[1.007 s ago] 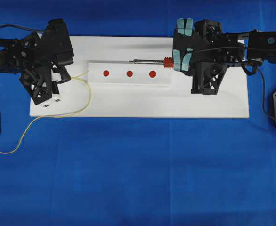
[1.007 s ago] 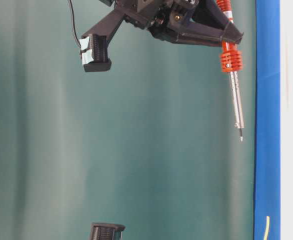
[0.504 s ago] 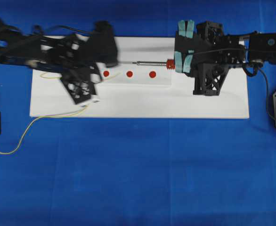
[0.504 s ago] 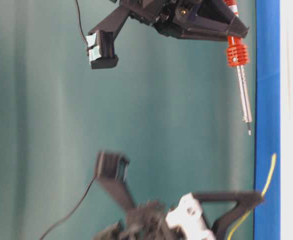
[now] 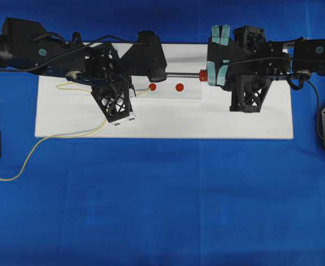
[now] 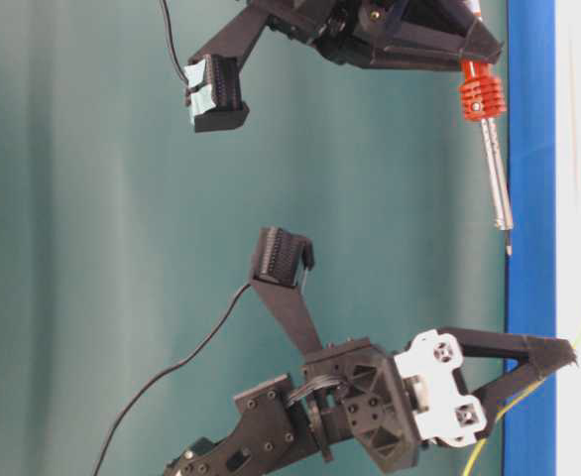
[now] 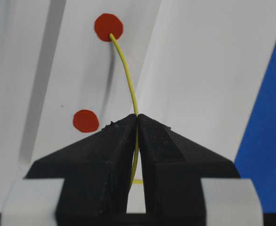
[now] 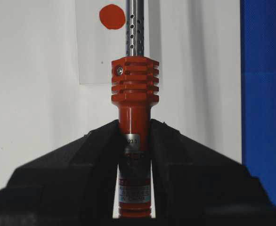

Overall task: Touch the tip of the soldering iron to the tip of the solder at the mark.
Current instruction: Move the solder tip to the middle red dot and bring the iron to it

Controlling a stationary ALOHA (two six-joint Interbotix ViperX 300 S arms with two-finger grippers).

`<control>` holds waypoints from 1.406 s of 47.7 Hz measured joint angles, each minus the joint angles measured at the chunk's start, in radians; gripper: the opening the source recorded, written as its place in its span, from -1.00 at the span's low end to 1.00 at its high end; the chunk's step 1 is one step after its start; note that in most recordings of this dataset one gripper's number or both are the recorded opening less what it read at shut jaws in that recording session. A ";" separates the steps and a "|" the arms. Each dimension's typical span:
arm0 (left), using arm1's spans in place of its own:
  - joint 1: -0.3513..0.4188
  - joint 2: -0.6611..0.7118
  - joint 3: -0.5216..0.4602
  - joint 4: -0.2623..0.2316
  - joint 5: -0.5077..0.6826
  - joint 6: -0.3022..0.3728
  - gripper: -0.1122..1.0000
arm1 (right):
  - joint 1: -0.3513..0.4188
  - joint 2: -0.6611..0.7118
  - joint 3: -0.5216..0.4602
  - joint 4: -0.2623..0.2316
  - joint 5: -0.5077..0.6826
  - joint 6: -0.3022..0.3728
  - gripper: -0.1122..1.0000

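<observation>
Left gripper: pinched shut on solder, thin yellow wire, light, floppy; short free end arcs toward 11 o'clock, tip on red mark. Best gripped near tip. Right gripper: clamped on soldering iron handle, stiff, rigid; shaft points 12 o'clock, tip hidden under left arm overhead.

Looks like a robotics lab. A blue-covered table carries a white board with red dots, flanked by two black robot arms.
</observation>
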State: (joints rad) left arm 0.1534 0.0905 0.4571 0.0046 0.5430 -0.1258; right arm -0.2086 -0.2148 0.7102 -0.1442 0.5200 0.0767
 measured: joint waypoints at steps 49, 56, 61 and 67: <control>0.000 0.009 -0.008 0.002 0.017 0.003 -0.77 | 0.006 0.098 -0.023 0.003 -0.003 0.005 -0.69; 0.000 0.014 -0.020 0.000 0.017 0.005 -0.77 | 0.009 0.118 -0.028 0.003 -0.015 0.005 -0.69; 0.000 0.015 -0.021 0.002 0.018 0.005 -0.77 | 0.015 0.130 -0.029 0.003 -0.026 0.005 -0.69; 0.000 0.015 -0.021 0.002 0.028 0.002 -0.77 | 0.023 0.140 -0.031 0.005 -0.037 0.005 -0.69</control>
State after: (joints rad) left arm 0.1534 0.1058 0.4357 0.0061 0.5706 -0.1243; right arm -0.1856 -0.0752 0.6796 -0.1396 0.4832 0.0813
